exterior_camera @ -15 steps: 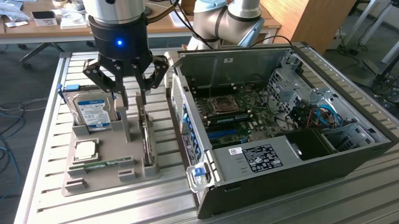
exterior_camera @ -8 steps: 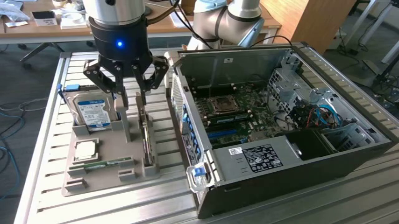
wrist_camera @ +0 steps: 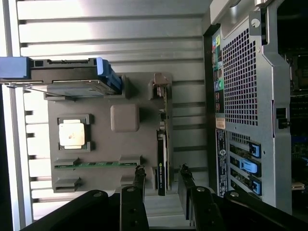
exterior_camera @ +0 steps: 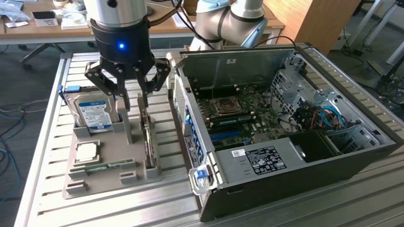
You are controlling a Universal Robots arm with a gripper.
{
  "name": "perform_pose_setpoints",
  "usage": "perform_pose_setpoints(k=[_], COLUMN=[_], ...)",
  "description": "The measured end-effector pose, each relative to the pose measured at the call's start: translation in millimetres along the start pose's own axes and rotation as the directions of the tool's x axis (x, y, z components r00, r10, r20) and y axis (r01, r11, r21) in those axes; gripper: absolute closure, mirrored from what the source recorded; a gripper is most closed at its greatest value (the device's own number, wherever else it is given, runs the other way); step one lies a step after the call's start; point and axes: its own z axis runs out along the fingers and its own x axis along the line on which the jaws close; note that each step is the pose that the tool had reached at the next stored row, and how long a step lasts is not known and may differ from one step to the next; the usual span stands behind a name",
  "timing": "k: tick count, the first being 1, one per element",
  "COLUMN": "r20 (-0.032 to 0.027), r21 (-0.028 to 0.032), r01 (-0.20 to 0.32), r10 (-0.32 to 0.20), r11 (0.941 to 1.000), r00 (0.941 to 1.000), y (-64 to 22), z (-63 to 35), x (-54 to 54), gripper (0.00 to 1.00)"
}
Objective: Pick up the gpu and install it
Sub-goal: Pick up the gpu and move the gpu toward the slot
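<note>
A slatted metal table carries two things — a grey parts holder and an open computer case.

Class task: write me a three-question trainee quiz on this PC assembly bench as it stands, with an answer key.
1. True or false: the end effector is shut on the gpu.
2. Where is the gpu? A) on edge in the grey tray B) inside the computer case C) lifted clear in the air
3. Fill in: the computer case lies with its side panel off, so its inside is ____.
Key: 1 false, the end effector is open, astride the card; 2 A; 3 open.
</note>
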Motion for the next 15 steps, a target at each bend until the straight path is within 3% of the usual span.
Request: perform_pose_setpoints(k=[8,15], r20=[0.0000,-0.0001], r21=[0.0000,0.0000], r01=[0.000,0.000], r10=[0.000,0.000], r11=[1.0000,1.0000], r00=[1.0000,1.0000], y=[-0.4,-0.4], z=[8.4,9.0], x=[0.2,0.2], gripper=[0.58,0.58])
